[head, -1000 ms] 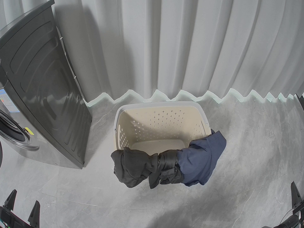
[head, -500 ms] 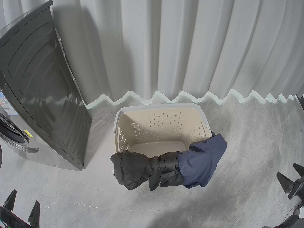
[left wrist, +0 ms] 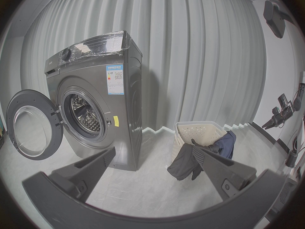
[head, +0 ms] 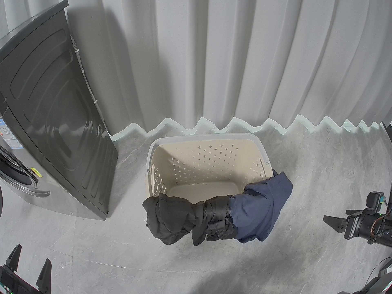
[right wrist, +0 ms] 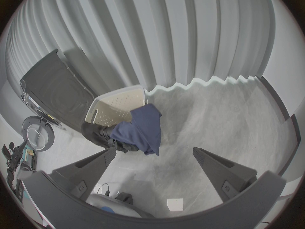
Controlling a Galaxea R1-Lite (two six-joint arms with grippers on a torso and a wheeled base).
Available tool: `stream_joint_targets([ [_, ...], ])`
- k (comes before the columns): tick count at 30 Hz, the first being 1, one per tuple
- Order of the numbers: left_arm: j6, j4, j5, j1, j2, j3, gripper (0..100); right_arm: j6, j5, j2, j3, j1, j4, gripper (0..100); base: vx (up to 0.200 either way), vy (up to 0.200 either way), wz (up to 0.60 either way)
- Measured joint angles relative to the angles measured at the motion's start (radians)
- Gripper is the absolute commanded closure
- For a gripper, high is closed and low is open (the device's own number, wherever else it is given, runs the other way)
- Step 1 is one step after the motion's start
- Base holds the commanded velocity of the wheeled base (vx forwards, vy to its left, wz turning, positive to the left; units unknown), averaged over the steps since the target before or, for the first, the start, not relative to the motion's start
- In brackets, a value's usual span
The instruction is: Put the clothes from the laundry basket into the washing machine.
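Presently I have the laundry basket [head: 208, 137] at 12 o'clock on the grey floor [head: 318, 176], its bottom bare. Both garments are draped over its 6 o'clock rim rather than lying inside. The dark grey garment [head: 171, 217] hangs at the 7 o'clock corner and the navy garment [head: 259, 209] at the 5 o'clock corner. The two appear wound together where they meet. The washing machine [head: 53, 111] stands at 10 o'clock; in the left wrist view its door [left wrist: 31, 124] is swung open and the drum [left wrist: 82, 115] is exposed. The left gripper [head: 28, 266] sits low at 7 o'clock, well apart from the clothes, jaws spread wide and holding nothing. The right gripper [head: 337, 222] is at 4 o'clock, pointing toward the basket but not touching the cloth; the right wrist view shows its jaws equally wide and empty. I judge the step in hand to be the approach before the first pick, with nothing yet transferred. The next move calls for bringing the right gripper onto a thick fold of the navy garment, closing firmly and lifting clear of the rim. I would expect the dark garment to trail along if the tangle holds, then a carry toward 10 o'clock.
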Motion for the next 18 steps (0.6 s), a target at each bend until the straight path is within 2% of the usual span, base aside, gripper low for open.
stream_joint_targets([
  [10,0.000,0.000,0.000,0.000,0.000,0.000,0,-0.003,0.000,0.186,-0.027,0.071,-0.042,0,0.000,0.000,0.00],
  [18,0.000,0.000,0.000,0.000,0.000,0.000,0,0.000,0.000,0.378,-0.063,0.107,-0.159,0,0.000,0.000,0.00],
])
